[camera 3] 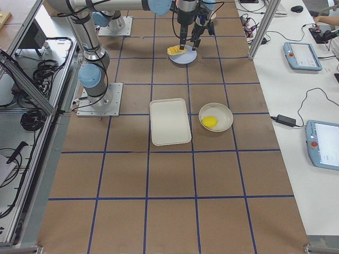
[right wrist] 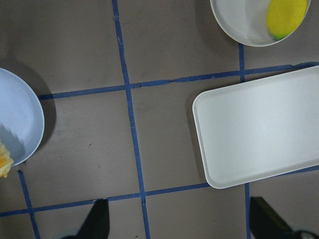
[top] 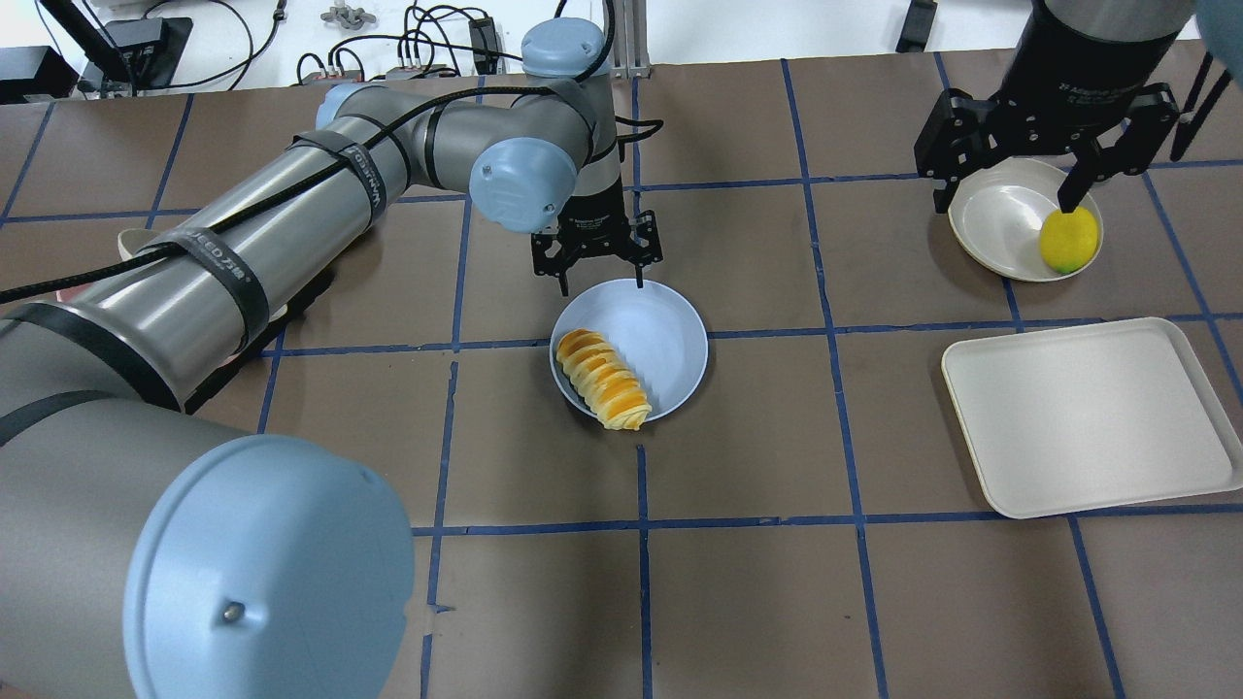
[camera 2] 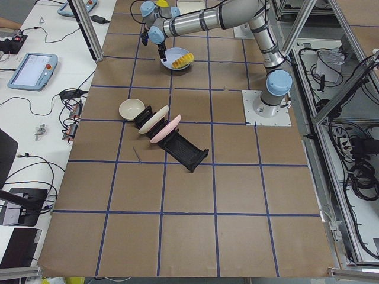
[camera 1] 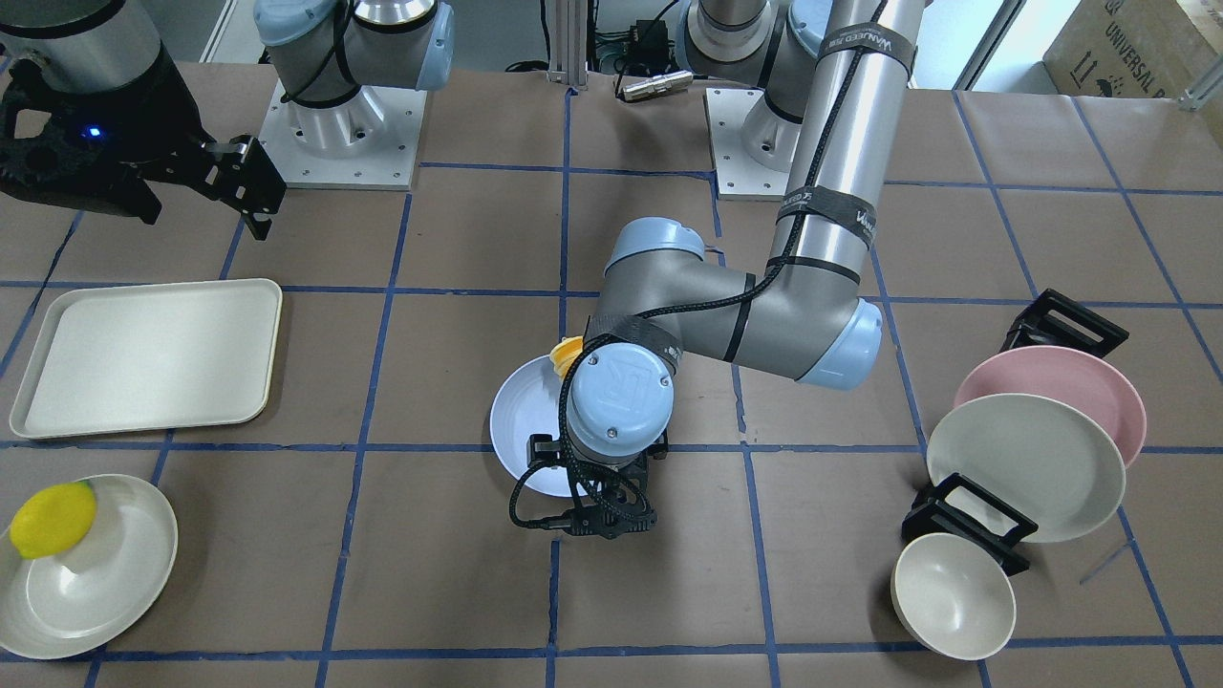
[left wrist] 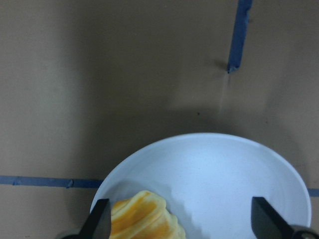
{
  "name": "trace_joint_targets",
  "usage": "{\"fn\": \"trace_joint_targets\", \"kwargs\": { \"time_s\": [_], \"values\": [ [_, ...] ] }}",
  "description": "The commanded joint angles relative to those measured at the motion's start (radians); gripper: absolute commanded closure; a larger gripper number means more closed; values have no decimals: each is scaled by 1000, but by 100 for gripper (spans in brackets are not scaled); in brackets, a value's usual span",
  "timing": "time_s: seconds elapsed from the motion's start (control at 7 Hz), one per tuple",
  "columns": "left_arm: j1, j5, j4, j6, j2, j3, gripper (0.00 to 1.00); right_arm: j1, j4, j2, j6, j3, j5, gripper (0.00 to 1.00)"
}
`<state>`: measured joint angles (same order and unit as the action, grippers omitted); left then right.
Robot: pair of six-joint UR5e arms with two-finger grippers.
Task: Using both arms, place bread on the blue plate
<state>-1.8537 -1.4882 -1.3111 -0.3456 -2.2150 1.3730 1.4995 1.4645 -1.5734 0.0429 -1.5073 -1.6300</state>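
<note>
The bread [top: 602, 378], an orange and pale-yellow ridged loaf, lies on the blue plate [top: 670, 335] at the table's middle, its end over the near rim. My left gripper [top: 597, 272] is open and empty, hovering just above the plate's far rim. The left wrist view shows the plate [left wrist: 224, 174], the bread's end [left wrist: 144, 216] and both fingertips [left wrist: 99, 224] spread wide. My right gripper [top: 1010, 180] is open and empty, high above the table's right side. In the front view the left wrist hides most of the plate [camera 1: 516, 420] and bread [camera 1: 566, 354].
A cream bowl [top: 1010, 218] holding a yellow lemon [top: 1068, 240] sits at far right. A cream tray [top: 1088, 417] lies near it. A black rack with a pink plate [camera 1: 1080, 377], a cream plate [camera 1: 1027, 468] and a cream bowl [camera 1: 951, 597] stands on my left side.
</note>
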Motion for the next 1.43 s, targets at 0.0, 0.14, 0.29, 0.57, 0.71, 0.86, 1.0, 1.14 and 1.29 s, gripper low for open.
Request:
{"fn": "trace_joint_targets", "kwargs": {
  "time_s": [0.0, 0.14, 0.29, 0.57, 0.71, 0.86, 1.0, 1.14, 1.29],
  "values": [
    [2, -6, 30, -1, 40, 79, 0, -1, 6, -17, 5, -17, 18, 0],
    [4, -7, 20, -3, 94, 118, 0, -7, -7, -8, 6, -8, 33, 0],
    [5, -9, 18, -13, 128, 154, 0, -7, -6, -16, 6, -11, 32, 0],
    [13, -26, 13, -29, 161, 217, 0, 1, 10, -10, -30, -16, 21, 0],
    [13, -26, 32, -41, 158, 227, 0, 4, 38, -7, -85, -17, 25, 0],
    [11, -24, 33, -71, 152, 227, 0, 5, 39, -5, -95, -17, 25, 0],
    [13, -20, 36, -104, 147, 222, 0, 8, 39, -7, -97, -17, 27, 0],
    [13, -17, 48, -198, 127, 206, 0, 16, 39, -7, -98, -17, 27, 1],
    [13, -17, 49, -240, 115, 199, 0, 30, 40, -7, -98, -17, 27, 1]
  ]
}}
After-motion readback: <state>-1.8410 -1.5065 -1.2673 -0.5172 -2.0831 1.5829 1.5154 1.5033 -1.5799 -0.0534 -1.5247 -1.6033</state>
